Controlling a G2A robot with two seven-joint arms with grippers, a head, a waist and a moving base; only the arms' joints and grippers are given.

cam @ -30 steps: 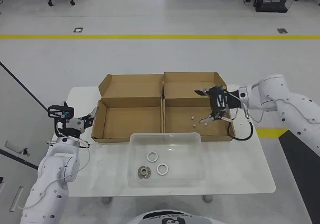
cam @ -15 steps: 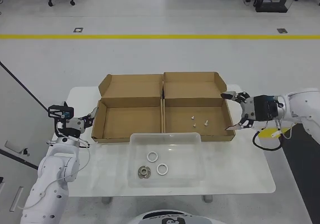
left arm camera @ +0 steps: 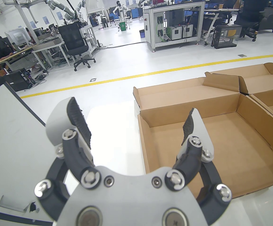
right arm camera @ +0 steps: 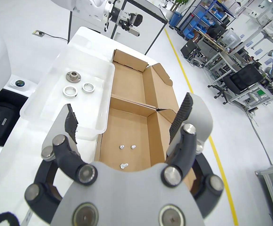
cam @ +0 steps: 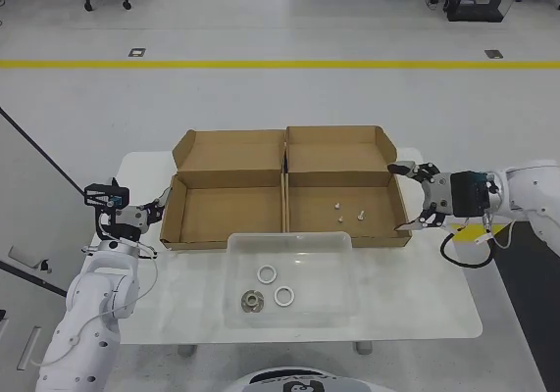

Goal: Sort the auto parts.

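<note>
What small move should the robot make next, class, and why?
Probably swing the left gripper in over the left box. The gripper is open and empty, small screws already lie in the right box, and two rings and a flange lie unsorted in the tray.

Two boxes (cam: 226, 211) (cam: 309, 211), one clear tray (cam: 289, 238). Tray holds two rings (cam: 268, 273) (cam: 284, 294) and one flange (cam: 251, 300). Three small screws (right arm camera: 121, 146) (right arm camera: 133, 146) (right arm camera: 124, 165) lie in one box.
</note>
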